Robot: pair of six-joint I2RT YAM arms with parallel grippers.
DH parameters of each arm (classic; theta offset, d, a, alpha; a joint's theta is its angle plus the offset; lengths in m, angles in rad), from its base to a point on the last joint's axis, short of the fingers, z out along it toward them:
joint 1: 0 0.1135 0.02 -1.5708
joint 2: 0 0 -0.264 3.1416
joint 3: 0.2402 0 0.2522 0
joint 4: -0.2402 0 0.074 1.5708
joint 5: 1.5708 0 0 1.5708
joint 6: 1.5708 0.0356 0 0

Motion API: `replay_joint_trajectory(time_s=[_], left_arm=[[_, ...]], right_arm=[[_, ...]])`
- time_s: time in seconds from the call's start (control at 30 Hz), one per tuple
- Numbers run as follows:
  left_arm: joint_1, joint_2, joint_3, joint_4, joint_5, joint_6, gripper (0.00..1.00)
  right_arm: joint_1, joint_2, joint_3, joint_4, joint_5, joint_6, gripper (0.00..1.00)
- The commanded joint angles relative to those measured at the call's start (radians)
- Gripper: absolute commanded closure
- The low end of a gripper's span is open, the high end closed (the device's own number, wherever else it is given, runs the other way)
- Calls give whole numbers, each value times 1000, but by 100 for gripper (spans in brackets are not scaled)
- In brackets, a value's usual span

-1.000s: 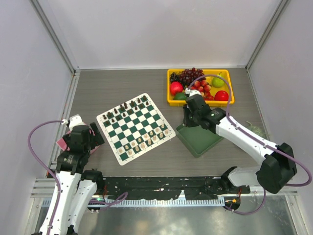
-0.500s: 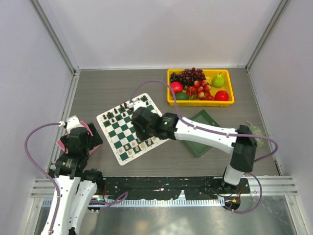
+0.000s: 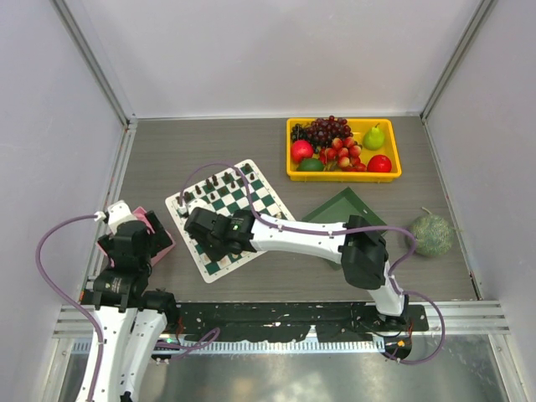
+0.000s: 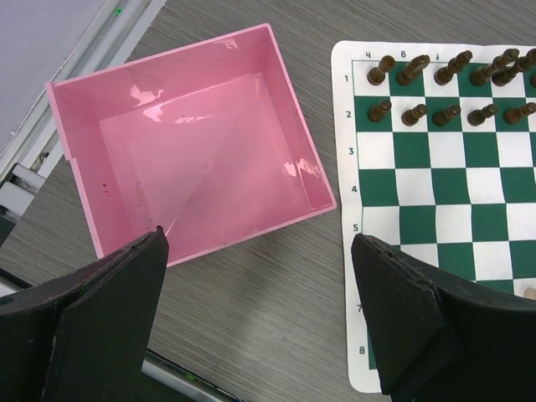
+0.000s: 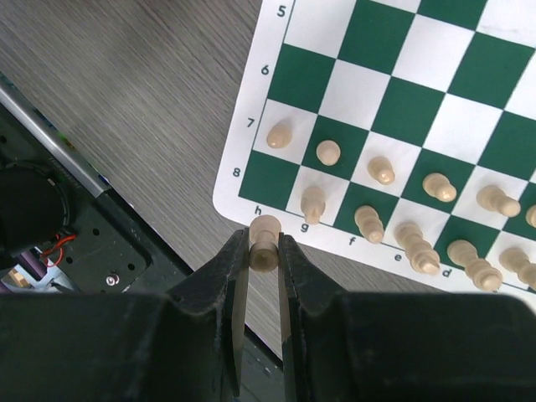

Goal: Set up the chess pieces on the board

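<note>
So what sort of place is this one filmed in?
Probably a lab robot test cell, not a home: plain panel walls all round, a metal mounting rail at the near edge, and a chess board and yellow fruit tray laid out as props.

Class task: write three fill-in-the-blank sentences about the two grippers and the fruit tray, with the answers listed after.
The right gripper grips a piece coloured ____.
The left gripper, above the pink box, is ____.
The fruit lies in a tray coloured ____.
Answers: cream; open; yellow.
</note>
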Motion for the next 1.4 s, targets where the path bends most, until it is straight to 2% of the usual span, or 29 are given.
replay_joint_trajectory(time_s=[0.0, 0.57, 1.37], left_arm=[[12, -14, 16, 9, -29, -20, 1], [21, -34, 10, 14, -30, -18, 1], [28, -35, 6, 23, -13, -18, 1]], right_arm=[[6, 36, 69, -2, -13, -15, 81], [11, 165, 118, 4, -46, -14, 81], [11, 237, 155, -2, -47, -3, 79]])
